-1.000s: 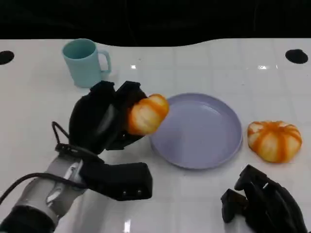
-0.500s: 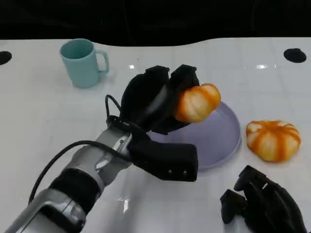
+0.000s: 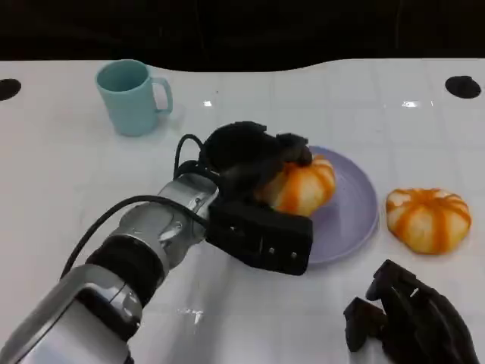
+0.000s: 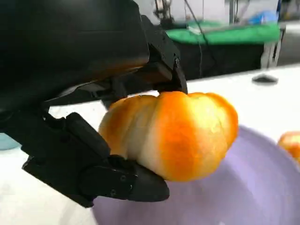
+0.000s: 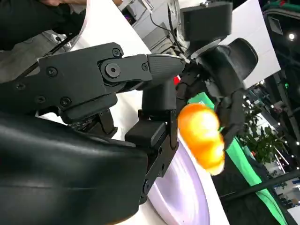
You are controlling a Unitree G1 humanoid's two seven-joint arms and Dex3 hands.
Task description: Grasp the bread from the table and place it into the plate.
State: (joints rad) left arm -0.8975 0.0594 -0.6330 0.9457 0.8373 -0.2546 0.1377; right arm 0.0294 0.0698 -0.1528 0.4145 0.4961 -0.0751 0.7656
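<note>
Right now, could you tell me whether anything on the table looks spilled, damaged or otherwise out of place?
Nothing stands out. The left hand holds one orange pumpkin-shaped bread over the round lilac plate. A second orange pumpkin-shaped bread lies intact on the white table beside the plate, and the teal mug stands upright.

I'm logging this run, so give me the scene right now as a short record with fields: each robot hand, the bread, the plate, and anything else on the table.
left robot hand: grips the held bread over the plate
held bread: orange and cream bun, low over the plate's left part; contact with the plate cannot be told
plate: lilac, round, on the white table
right robot hand: low at the near edge, fingers curled, holding nothing
second bread: on the table, right of the plate
mug: teal, upright, far left
</note>
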